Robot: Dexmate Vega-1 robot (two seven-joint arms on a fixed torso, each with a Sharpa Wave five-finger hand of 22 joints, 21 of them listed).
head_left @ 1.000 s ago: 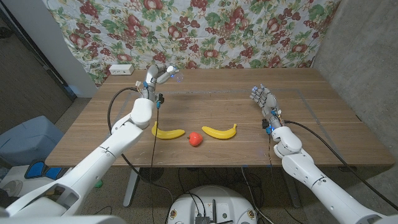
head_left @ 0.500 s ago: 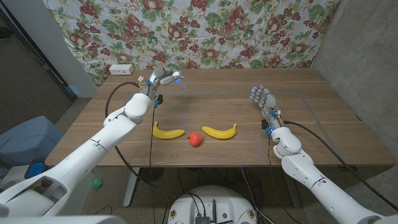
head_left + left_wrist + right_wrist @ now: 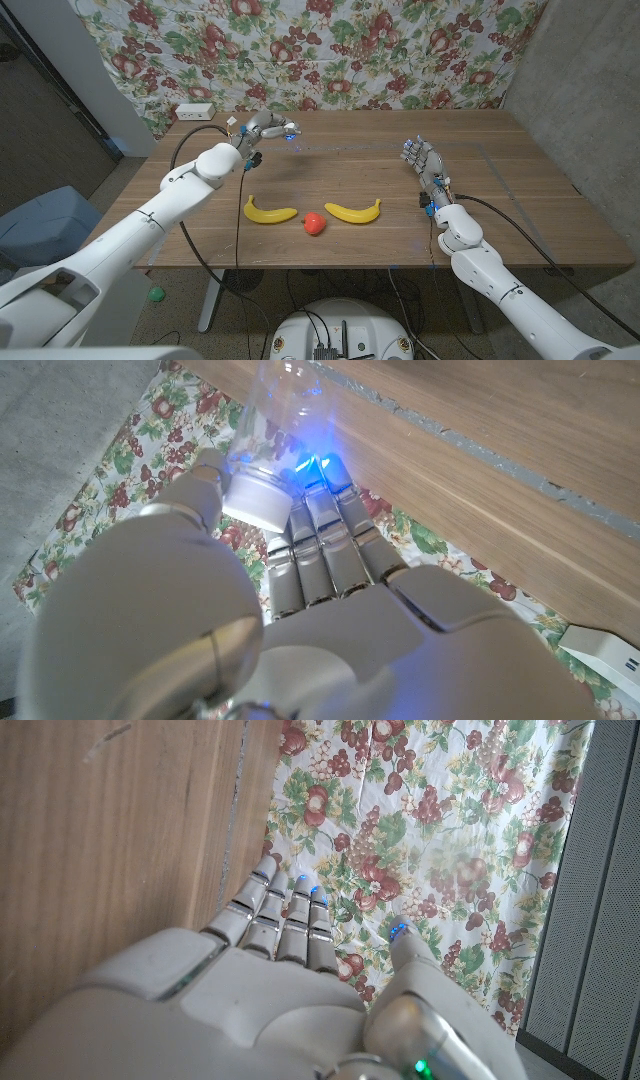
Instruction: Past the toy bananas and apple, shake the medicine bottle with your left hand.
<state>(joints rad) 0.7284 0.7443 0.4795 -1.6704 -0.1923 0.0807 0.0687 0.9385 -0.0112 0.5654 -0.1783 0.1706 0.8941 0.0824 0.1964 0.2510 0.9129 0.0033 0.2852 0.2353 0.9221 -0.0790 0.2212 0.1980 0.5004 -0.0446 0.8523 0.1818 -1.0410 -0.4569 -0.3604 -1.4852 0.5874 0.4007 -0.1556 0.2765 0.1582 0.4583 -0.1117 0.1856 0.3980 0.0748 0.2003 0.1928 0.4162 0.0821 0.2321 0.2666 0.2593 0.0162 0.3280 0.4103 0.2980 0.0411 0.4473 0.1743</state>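
Note:
My left hand [image 3: 262, 126] is raised over the far left part of the table, beyond the fruit, and grips the medicine bottle [image 3: 284, 128]. In the left wrist view the bottle [image 3: 283, 405] is clear plastic with a white cap, held between the thumb and the fingers [image 3: 322, 530] of my left hand [image 3: 250, 610]. Two yellow toy bananas [image 3: 270, 212] [image 3: 354, 211] lie near the front edge with the red toy apple [image 3: 314, 223] between them. My right hand [image 3: 420, 158] stands at the right of the table, fingers apart and holding nothing; the right wrist view shows it too [image 3: 290, 980].
A floral cloth [image 3: 330, 50] hangs behind the wooden table [image 3: 500, 190]. A white power strip [image 3: 195, 111] sits at the back left corner. A black cable [image 3: 243, 200] hangs from my left arm down past the left banana.
My left hand has swung rightward with the bottle, and its forearm has turned and lowered. The right hand and the fruit have stayed in place.

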